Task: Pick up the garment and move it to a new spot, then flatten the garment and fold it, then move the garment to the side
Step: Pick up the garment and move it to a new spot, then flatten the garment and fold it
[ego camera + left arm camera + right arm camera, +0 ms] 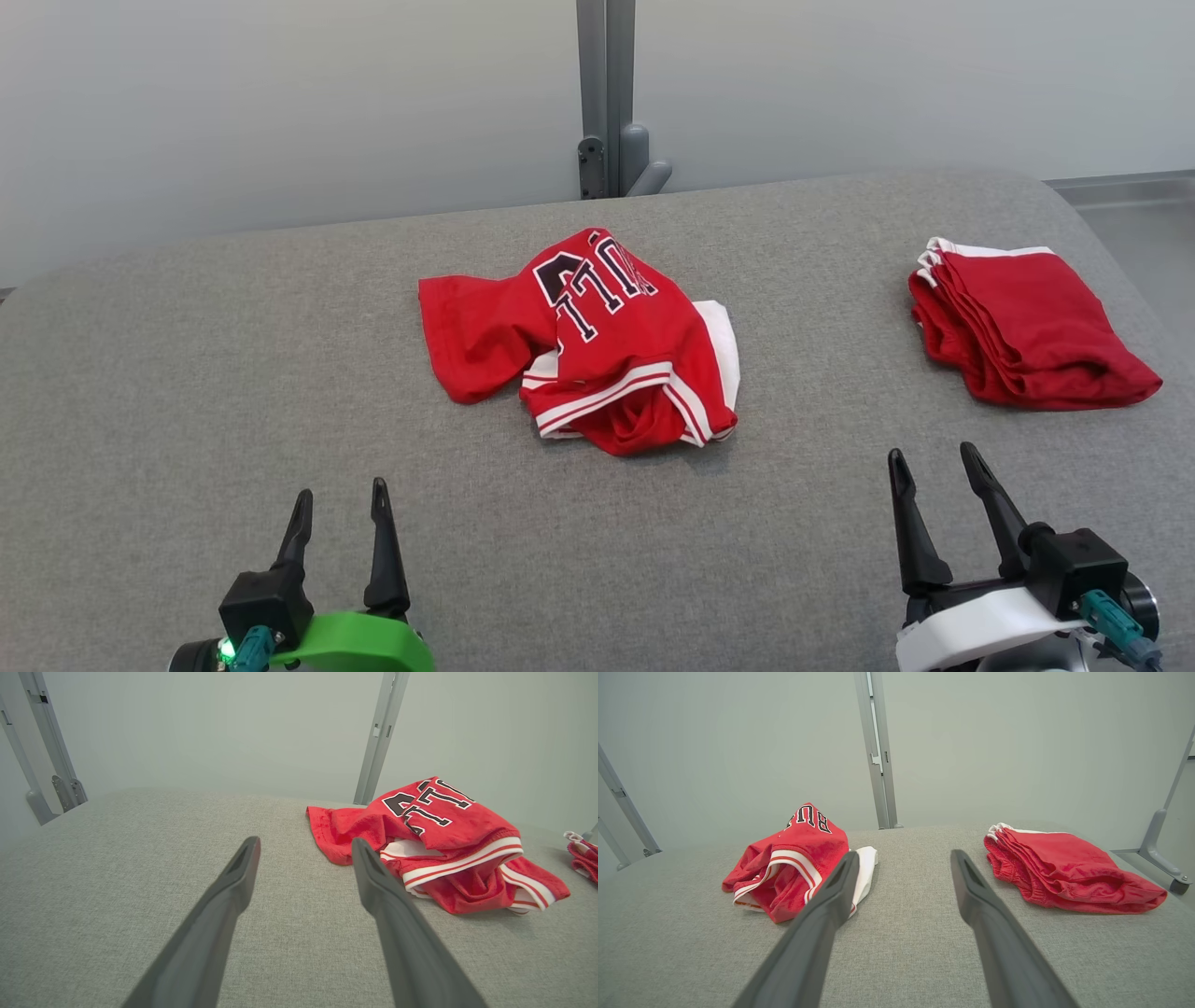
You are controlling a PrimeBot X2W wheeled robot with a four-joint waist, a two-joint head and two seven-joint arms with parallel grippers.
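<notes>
Lying crumpled near the middle of the grey padded table (187, 373), the garment (597, 345) you are after is a red jersey with black-and-white lettering and white-and-red striped trim. In the head view you can see its heap run crosswise and slightly diagonal: a plain red flap reaches out to the left and back, while the bunched, striped hem sits at the near right. The lettered panel lies on top, tipped toward the far edge, and a white layer (724, 345) peeks out along the right side.

Both of your grippers sit at the near part of the table, well apart from the garment and touching no cloth. Your left gripper (341, 492) has its two dark fingers spread wide and empty, pointing at bare table left of the heap. Your right gripper (934, 455) is equally wide and empty, aimed between the garment and a folded red cloth (1027, 327) lying at the far right. Behind the table a grey post (607, 93) rises against a pale wall (280, 93).
</notes>
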